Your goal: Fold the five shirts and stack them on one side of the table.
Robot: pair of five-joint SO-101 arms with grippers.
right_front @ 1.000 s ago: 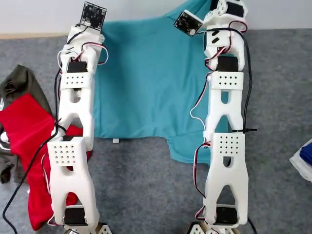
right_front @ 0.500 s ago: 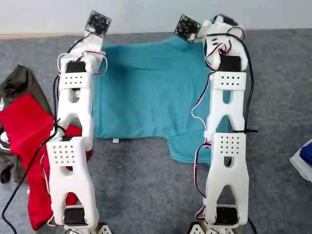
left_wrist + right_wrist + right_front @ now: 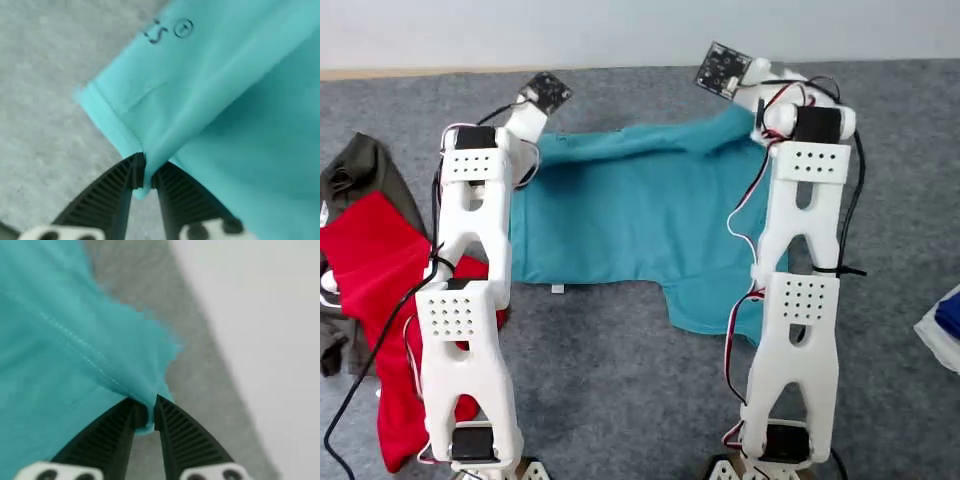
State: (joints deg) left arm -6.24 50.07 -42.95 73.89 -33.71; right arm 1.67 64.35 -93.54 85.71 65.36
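A teal shirt [image 3: 630, 215] lies spread on the grey table between my two arms, its far edge lifted and drawn toward me. My left gripper [image 3: 144, 172] is shut on the shirt's hemmed corner [image 3: 120, 125], pinching the fabric between its black fingers. My right gripper [image 3: 146, 412] is shut on the other far corner of the teal shirt [image 3: 65, 355]. In the high view the left gripper [image 3: 532, 118] holds the far left corner and the right gripper [image 3: 752, 108] holds the far right one, with the fabric bunched there.
A red shirt [image 3: 370, 270] and a dark olive shirt [image 3: 355, 170] lie piled at the table's left side. A blue and white garment [image 3: 945, 325] shows at the right edge. A pale wall runs along the table's far edge.
Both grippers have pulled the shirt's far edge back toward me, away from the wall. The far edge now lies folded over, nearer the arms' bases.
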